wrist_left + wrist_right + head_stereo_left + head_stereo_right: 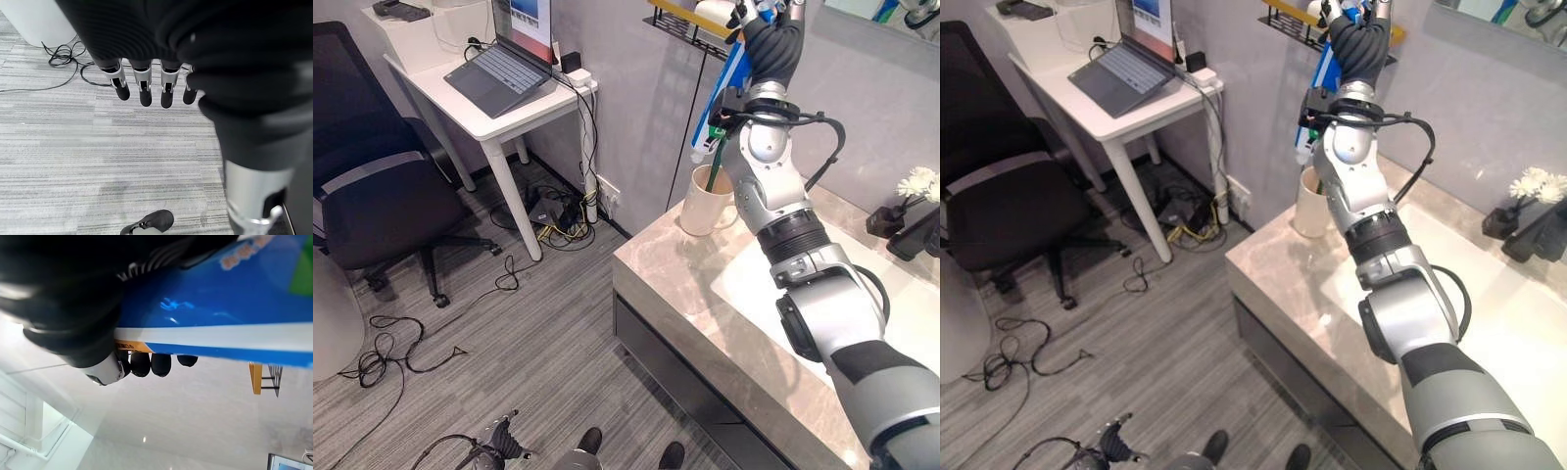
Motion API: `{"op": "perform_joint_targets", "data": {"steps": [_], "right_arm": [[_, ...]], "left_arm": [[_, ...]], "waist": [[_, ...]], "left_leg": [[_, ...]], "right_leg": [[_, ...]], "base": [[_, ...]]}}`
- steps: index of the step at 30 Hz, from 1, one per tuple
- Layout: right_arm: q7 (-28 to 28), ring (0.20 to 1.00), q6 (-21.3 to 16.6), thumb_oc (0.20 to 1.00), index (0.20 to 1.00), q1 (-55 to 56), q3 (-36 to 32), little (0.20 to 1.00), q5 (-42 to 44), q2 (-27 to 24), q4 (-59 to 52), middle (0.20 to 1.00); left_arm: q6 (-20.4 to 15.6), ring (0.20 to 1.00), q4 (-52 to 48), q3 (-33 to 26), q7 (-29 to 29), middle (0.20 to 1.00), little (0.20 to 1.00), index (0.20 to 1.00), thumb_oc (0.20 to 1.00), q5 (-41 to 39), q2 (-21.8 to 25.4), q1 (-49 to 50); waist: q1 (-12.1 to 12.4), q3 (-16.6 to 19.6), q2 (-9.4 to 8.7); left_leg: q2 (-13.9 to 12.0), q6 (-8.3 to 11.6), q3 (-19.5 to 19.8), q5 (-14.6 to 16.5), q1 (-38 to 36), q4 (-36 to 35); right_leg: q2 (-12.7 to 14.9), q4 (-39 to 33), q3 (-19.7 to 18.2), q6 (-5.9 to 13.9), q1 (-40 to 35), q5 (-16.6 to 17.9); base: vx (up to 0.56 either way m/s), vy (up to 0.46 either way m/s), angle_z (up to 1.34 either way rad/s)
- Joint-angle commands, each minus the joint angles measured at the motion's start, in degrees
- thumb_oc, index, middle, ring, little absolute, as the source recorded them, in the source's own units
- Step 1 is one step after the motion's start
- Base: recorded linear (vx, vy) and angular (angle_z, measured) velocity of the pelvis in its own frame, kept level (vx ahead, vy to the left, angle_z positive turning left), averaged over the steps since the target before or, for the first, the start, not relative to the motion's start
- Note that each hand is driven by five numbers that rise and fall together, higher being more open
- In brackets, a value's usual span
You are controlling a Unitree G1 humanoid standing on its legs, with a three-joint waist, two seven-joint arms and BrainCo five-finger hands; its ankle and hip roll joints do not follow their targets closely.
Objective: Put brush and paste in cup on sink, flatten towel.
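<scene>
Holding paste (722, 83) above cup (707, 200), right hand (771, 41) fingers curled round tube; lower tip straight into cup beside brush (712, 172). Left hand (146, 85) fingers relaxed, idle.

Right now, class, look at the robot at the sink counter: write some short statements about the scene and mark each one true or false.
1. The right hand is raised above the cup, its fingers curled round a blue toothpaste tube. True.
2. The cup lies tipped over on the floor. False: it stands upright on the stone counter, near its corner.
3. The left hand hangs over grey carpet with straight fingers that hold nothing. True.
4. The laptop on the white desk is closed. False: its lid is open.
</scene>
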State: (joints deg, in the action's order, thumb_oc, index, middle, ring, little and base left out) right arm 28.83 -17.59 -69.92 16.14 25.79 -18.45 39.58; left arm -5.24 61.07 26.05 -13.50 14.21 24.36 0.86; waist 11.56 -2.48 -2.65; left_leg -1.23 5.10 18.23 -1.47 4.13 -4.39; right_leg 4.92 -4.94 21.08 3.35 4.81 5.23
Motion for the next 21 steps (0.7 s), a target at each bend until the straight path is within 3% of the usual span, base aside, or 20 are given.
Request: {"op": "perform_joint_targets", "data": {"steps": [1,19,20,21], "right_arm": [[0.6,0.2,-2.9,0.2,0.2,-2.7,0.7,0.2,-2.6,-1.7,-3.0,0.2],[0.5,0.2,-3.0,0.2,0.2,-0.5,1.8,0.2,-3.3,-1.1,-3.3,0.2],[0.8,0.2,-3.5,0.2,0.2,0.2,1.9,0.2,-3.1,-0.7,-3.9,0.2],[1.1,0.2,-2.7,0.2,0.2,-1.1,2.1,0.2,-2.6,0.8,0.0,0.2]], "left_arm": [[-0.3,1.0,5.5,0.2,-2.1,1.0,1.0,1.0,1.0,2.2,0.7,-3.5],[0.4,1.0,8.8,-1.0,-3.0,1.0,1.0,1.0,1.0,1.6,0.1,-4.1],[1.8,1.0,8.1,-0.4,-4.9,1.0,1.0,1.0,1.0,1.3,-1.1,-5.9],[0.4,1.0,7.3,-0.1,-3.8,1.0,1.0,1.0,1.0,1.7,-0.4,-6.0]], "waist": [[0.7,-0.9,-2.88],[-0.3,-2.2,-2.26],[-0.9,-2.4,-2.12],[-0.6,-2.5,-1.96]], "left_leg": [[2.7,-2.48,-5.2,-0.9,-2.8,-0.6],[2.7,-2.8,-5.7,-0.6,-2.3,-0.6],[2.7,-2.9,-5.9,-0.6,-2.3,-0.6],[2.6,-2.93,-6.0,-0.6,-2.1,-0.6]], "right_leg": [[3.2,0.1,-1.4,4.19,-6.1,2.3],[3.4,0.4,-2.1,3.98,-5.2,1.5],[3.5,0.7,-2.4,3.98,-4.9,1.6],[3.4,0.8,-2.5,3.86,-4.7,1.4]], "base": [[0.0,0.0,0.0],[0.0,0.0,0.0],[0.0,0.0,0.0],[0.0,0.0,0.0]]}}
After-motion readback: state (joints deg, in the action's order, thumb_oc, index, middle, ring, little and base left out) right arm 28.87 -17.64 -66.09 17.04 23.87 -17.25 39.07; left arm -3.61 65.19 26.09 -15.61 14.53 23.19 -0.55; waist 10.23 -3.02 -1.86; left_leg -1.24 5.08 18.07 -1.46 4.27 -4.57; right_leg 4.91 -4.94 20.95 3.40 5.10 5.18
